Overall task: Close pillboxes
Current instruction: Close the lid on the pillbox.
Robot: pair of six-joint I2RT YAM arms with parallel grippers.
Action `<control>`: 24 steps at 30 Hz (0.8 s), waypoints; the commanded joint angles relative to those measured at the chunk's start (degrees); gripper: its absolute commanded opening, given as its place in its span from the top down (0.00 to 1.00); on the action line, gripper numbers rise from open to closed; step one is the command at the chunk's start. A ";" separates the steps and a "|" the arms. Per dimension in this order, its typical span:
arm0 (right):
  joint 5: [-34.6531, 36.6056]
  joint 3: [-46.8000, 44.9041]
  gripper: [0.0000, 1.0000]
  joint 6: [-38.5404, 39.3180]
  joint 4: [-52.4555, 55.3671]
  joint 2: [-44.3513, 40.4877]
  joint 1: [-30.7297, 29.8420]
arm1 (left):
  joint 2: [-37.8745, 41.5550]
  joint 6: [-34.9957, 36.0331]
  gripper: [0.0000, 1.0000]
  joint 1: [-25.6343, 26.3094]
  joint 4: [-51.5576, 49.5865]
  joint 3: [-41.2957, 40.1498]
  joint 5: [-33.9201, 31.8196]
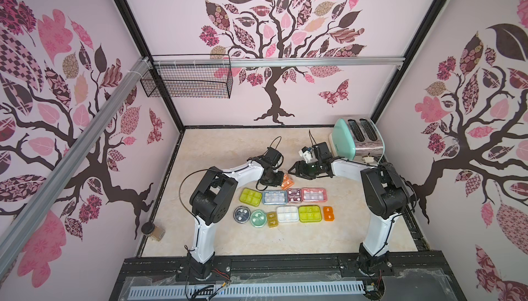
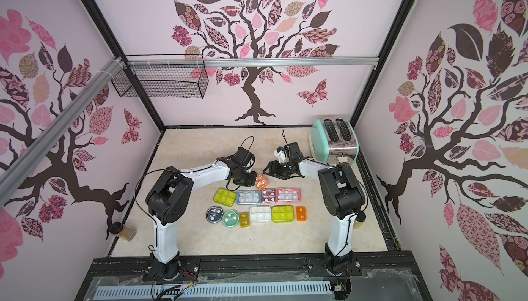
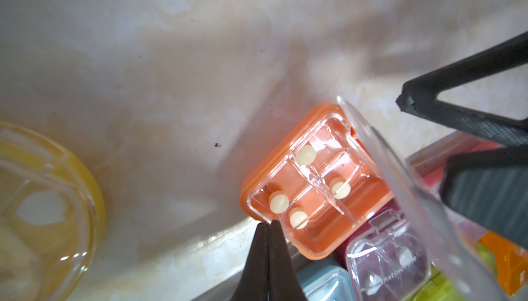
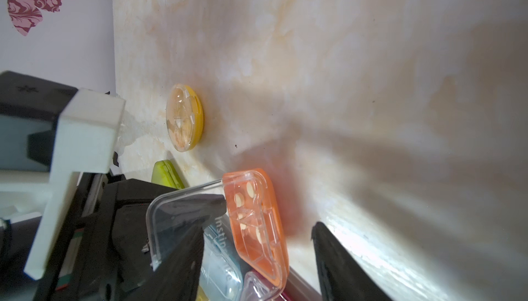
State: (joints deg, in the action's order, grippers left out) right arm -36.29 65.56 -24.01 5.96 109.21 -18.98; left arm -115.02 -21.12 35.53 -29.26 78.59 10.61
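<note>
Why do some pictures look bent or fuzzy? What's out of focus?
In both top views the wide lens splays the side walls outward; in the left wrist view the orange pillbox is sharp, the yellow round pillbox blurred; in the right wrist view the white block nearest the lens is soft, and shadows cross the table.

In the left wrist view you get only a blurred slice of the yellow round pillbox (image 3: 43, 208), cut by the frame edge. In both top views the left arm (image 1: 243, 171) (image 2: 205, 169) hides part of the orange square pillbox (image 1: 288, 183) (image 2: 263, 182), and its contents are too small to make out.
</note>
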 commanded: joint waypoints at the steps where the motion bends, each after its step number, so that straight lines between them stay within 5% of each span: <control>1: -1.17 -0.32 0.36 1.13 2.29 -1.99 0.17 | 0.27 0.38 1.00 0.22 0.42 0.68 -0.15; 16: 8.52 1.51 0.43 7.70 11.02 -9.20 -0.32 | 13.10 -1.80 0.96 -0.92 -0.08 -6.43 -1.90; 24: 12.93 5.30 0.69 11.07 16.09 -8.62 -3.53 | 12.02 -1.98 1.00 -1.55 4.00 -11.82 0.86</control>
State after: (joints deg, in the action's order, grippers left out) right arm -25.45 68.25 -14.74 18.48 100.29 -21.61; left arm -101.54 -22.72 33.93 -27.90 67.75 9.76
